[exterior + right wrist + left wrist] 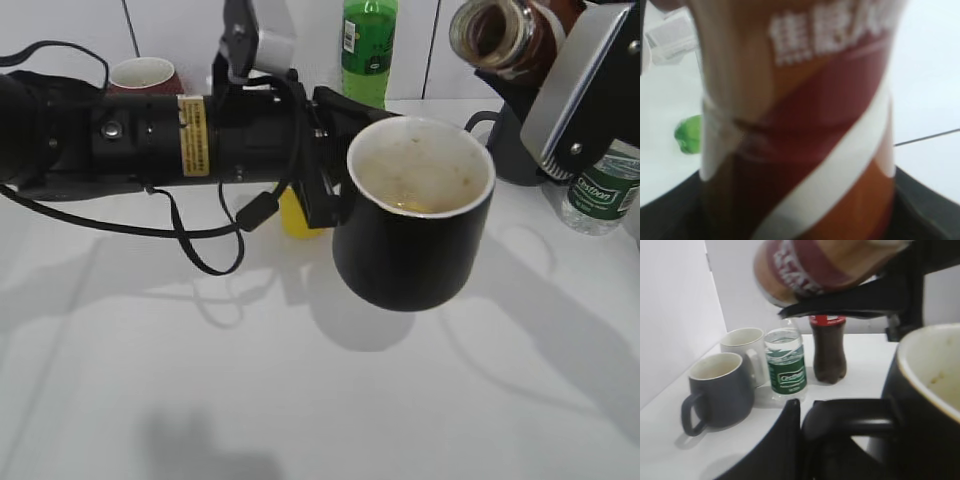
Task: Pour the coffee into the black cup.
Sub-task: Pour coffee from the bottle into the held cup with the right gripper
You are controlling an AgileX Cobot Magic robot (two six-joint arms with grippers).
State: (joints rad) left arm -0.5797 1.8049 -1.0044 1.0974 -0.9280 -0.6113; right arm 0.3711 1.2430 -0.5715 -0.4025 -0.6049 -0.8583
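Now, noting positions.
Left claw point(325, 190): gripping the black cup point(412, 215) by its handle, holding it raised above the white counter point(300, 400), mouth tipped toward the camera.
Black cup interior: off-white, showing a small yellowish-brown trace at the bottom; shadow lying on the counter beneath.
Right claw point(560, 80): clamping the coffee bottle point(497, 32) up high, to the right of and above the cup, open mouth tilting left.
Coffee bottle, right wrist view point(800, 125): filling the frame, brown with a white swoosh.
Left wrist view: bottle point(810, 267) hanging above the cup rim point(927, 375).
Background: grey mug point(720, 390), white mug point(745, 352), water bottle point(786, 365), dark soda bottle point(829, 347) standing near the wall.
Green bottle point(368, 45): standing behind.
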